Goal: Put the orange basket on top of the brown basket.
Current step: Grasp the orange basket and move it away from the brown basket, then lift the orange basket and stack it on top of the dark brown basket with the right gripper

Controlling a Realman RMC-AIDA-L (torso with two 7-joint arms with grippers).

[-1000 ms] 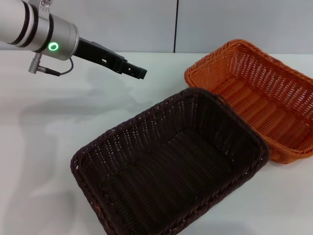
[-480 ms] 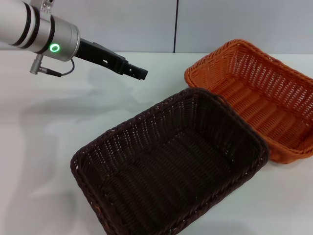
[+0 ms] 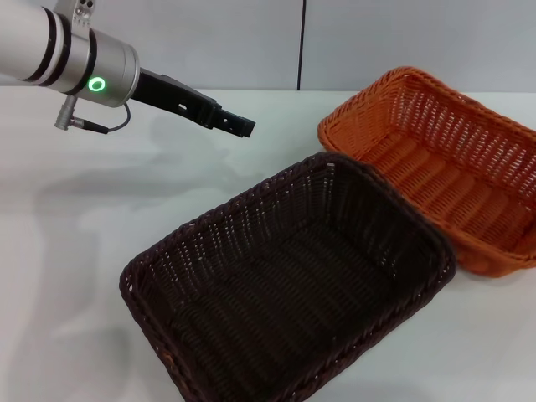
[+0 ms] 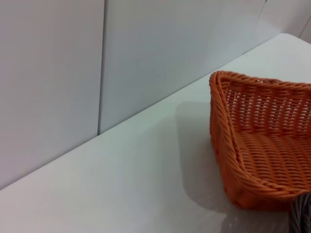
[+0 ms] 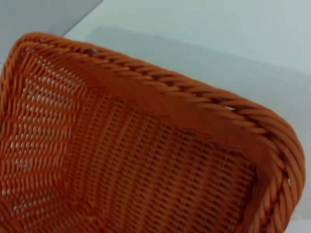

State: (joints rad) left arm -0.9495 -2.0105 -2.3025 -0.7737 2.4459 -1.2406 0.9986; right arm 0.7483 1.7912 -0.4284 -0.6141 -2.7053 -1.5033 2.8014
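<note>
Baskets sit side by side on your white worktop (image 3: 75, 251): the brown basket (image 3: 289, 289) lies nearer the robot in the head view, and the orange basket (image 3: 435, 167) lies behind it toward the right, by the far edge. Their rims meet or very nearly meet where the brown basket's far right corner comes up against the orange basket's near long side; you cannot tell from the head view whether they actually touch. Both baskets look empty.

Your left end effector (image 3: 239, 126) hangs in the air over bare worktop, left of the orange basket and beyond the brown basket's far rim, holding nothing. Its dark fingers point toward the orange basket, and whether they are apart or together cannot be told. Its wrist camera sees the orange basket's (image 4: 262, 155) end wall, with the grey wall panels (image 4: 146, 58) behind.

Your right end effector shows in no view; its wrist camera looks closely down on the orange basket's (image 5: 131, 160) braided corner rim.
</note>
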